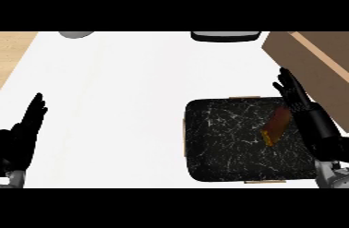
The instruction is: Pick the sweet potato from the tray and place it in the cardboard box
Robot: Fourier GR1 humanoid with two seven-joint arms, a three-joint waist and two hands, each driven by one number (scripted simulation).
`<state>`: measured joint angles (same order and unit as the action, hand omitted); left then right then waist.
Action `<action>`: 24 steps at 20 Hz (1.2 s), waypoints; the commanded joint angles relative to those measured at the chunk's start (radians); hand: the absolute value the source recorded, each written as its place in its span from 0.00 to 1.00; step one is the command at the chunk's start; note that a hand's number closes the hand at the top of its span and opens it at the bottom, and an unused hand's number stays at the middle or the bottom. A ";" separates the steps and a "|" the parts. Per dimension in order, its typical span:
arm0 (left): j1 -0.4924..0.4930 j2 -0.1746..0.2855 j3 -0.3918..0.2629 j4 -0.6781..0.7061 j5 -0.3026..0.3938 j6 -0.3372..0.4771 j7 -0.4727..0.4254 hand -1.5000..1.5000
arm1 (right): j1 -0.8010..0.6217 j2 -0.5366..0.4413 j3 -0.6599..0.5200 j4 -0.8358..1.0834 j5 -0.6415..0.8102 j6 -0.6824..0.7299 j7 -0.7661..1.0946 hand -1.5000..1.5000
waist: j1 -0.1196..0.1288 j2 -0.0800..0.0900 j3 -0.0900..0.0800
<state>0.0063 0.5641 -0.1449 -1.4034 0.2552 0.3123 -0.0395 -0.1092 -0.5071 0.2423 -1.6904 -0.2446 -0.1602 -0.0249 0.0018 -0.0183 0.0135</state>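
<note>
Head view: cardboard box (315, 54) cut off at counter's (123, 107) far-right corner; grey obj (225, 36) at far edge mostly out of frame. Sweet potato (276, 125) lies slanted on tray (225, 141), near its right edge. Right hand (308, 117), fingers straight & close together, sits just right of it; contact can't be told. Left hand (24, 130) open at counter's left edge, fingers up.

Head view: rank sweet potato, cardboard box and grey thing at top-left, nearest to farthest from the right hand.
1. The sweet potato: on the tray, right beside the right hand.
2. The cardboard box: upper right, just past the fingertips.
3. The grey thing: far top-left edge.
</note>
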 commanded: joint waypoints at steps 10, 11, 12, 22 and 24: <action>0.026 -0.112 0.029 0.011 0.064 0.065 0.036 0.50 | 0.199 -0.086 -0.264 0.147 0.475 -0.690 0.335 1.00 | -0.132 0.004 -0.032; 0.021 -0.121 0.026 0.007 0.067 0.059 0.026 0.50 | 0.212 -0.082 -0.268 0.164 0.542 -0.756 0.343 0.00 | -0.112 0.011 -0.031; 0.024 -0.130 0.020 0.007 0.056 0.075 0.021 0.50 | 0.246 -0.091 -0.256 0.150 0.597 -0.783 0.371 0.00 | -0.110 0.009 -0.032; -0.004 -0.150 -0.011 0.007 0.040 0.069 0.026 0.50 | 0.394 -0.034 -0.209 0.039 0.900 -0.699 0.754 0.00 | -0.053 0.023 -0.037; -0.032 -0.166 -0.019 0.016 0.027 0.095 0.043 0.50 | 0.409 -0.026 -0.207 -0.009 0.942 -0.645 0.837 0.00 | -0.065 0.024 -0.037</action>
<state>-0.0046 0.4124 -0.1499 -1.3961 0.2941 0.3952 -0.0079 0.2707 -0.5541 0.0275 -1.6349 0.6151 -0.8473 0.6547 -0.0670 0.0027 -0.0224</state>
